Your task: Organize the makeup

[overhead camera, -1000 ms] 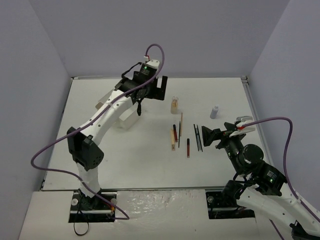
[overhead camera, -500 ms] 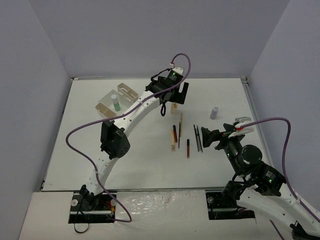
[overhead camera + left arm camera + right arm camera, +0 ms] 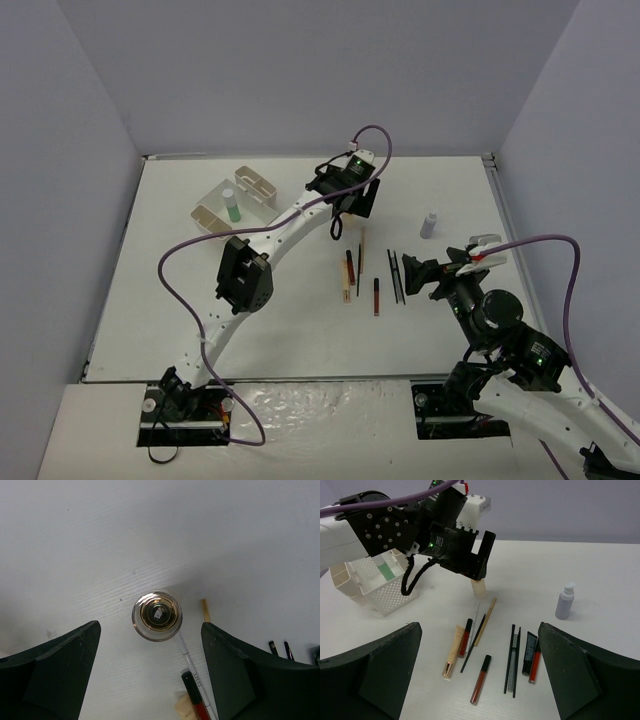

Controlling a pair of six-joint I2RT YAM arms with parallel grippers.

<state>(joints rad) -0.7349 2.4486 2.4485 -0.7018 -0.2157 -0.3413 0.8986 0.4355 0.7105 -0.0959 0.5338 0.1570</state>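
Two bottles show from the top camera: a grey-lilac bottle (image 3: 429,224) standing alone on the table (image 3: 200,300) towards the right, and a pale green bottle (image 3: 231,209) upright in one compartment of the white box (image 3: 213,195) at far left. We count seven sticks here, in a loose row at mid-table: one tan stick (image 3: 361,248), one black pencil (image 3: 358,274), one red-and-black tube (image 3: 350,264), one tan tube (image 3: 346,287), one red gloss tube (image 3: 376,296) and two thin black sticks (image 3: 397,275) side by side. The left gripper (image 3: 352,198) hangs at the far end of that row; the right gripper (image 3: 416,273) sits just right of the black pair. From the left wrist we see one gold bottle (image 3: 157,616) from straight above, upright on the table, with the left gripper's fingers (image 3: 55,675) spread wide and apart from it on either side. The tip of the tan stick (image 3: 205,610) and a white pencil (image 3: 187,652) lie just beside it. From the right wrist we count ten sticks: the seven above, the white pencil (image 3: 475,616), and a black tube (image 3: 527,651) touching a red tube (image 3: 535,662) at the right end. We count three bottles: the gold bottle (image 3: 478,587) below the left gripper, the grey-lilac bottle (image 3: 564,601) well apart to the right, and the pale green bottle (image 3: 385,570) inside the white box (image 3: 385,597). The right gripper's own fingers (image 3: 375,675) stand spread at the lower corners, gripping nothing.
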